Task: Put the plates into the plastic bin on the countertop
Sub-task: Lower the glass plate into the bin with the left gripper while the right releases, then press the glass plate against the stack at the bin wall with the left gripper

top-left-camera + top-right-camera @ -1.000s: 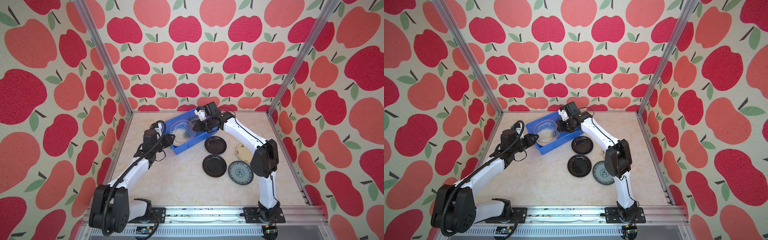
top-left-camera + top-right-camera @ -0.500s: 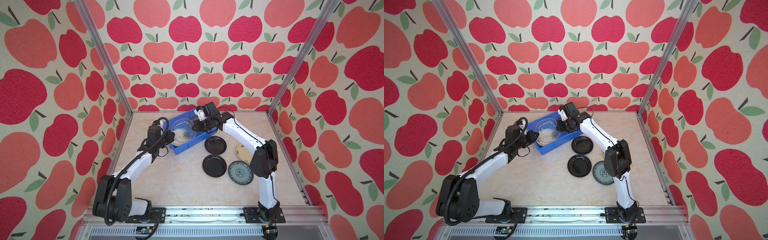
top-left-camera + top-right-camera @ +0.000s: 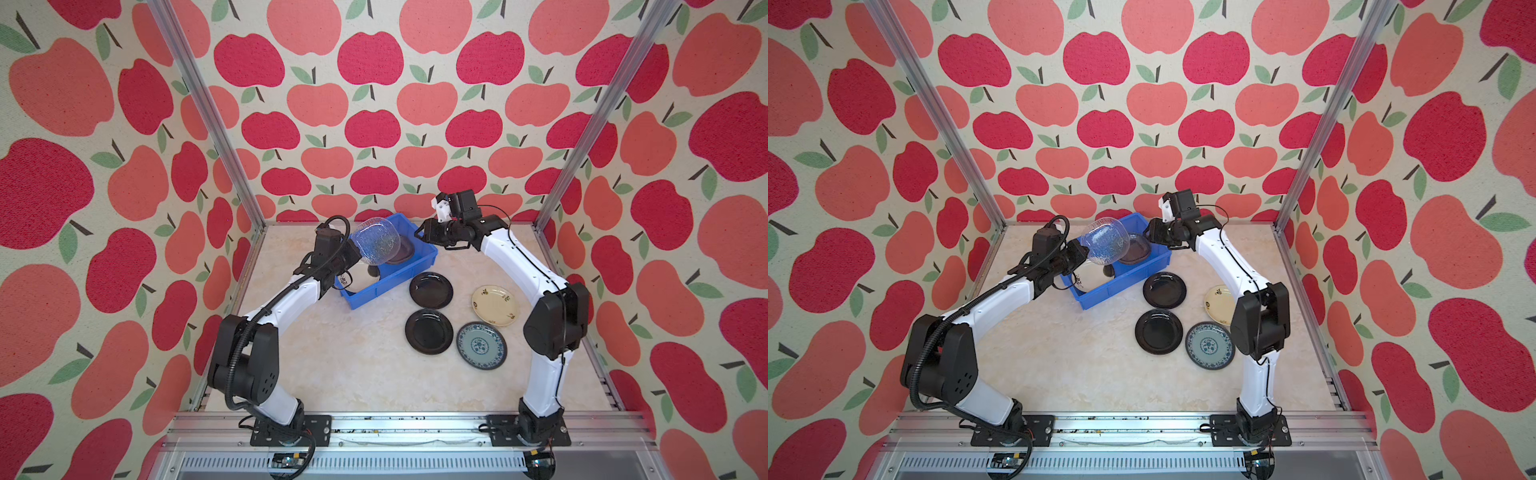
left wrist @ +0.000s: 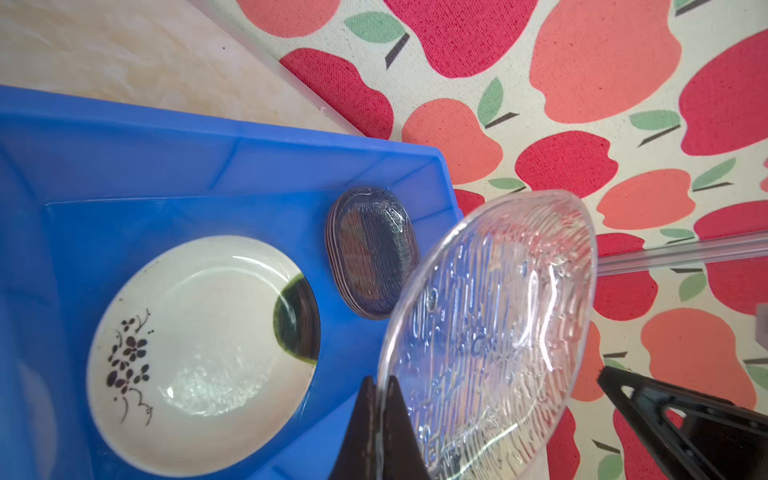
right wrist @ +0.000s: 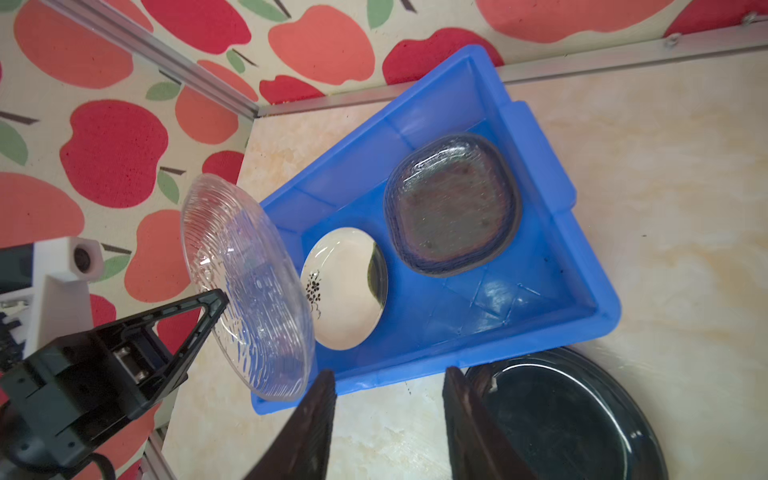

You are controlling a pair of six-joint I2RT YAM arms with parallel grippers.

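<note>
Right fingers (image 5: 313, 419) now off ribbed plate (image 5: 245, 286)

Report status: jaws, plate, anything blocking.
Left jaws shut on clear textured rounded-square glass plate, tilted at left end of blue rectangular plastic bin. Right jaws open, empty, beside bin. Round white dark-blotched plate in bin nearby; no obstruction seen.

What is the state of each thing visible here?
Bright blue plastic bin: upright, partly filled.
Clear textured glass plate: gripped, tilted steeply over bin.
Left gripper: shut on that plate's rim.
Right gripper: open, empty.
Stack of dark glass plates: lying inside bin.
White plate with dark blotch: lying inside bin.
Two glossy black round plates: on beige countertop, outside bin.
Cream plate: on countertop.
Blue-white patterned plate: on countertop.
</note>
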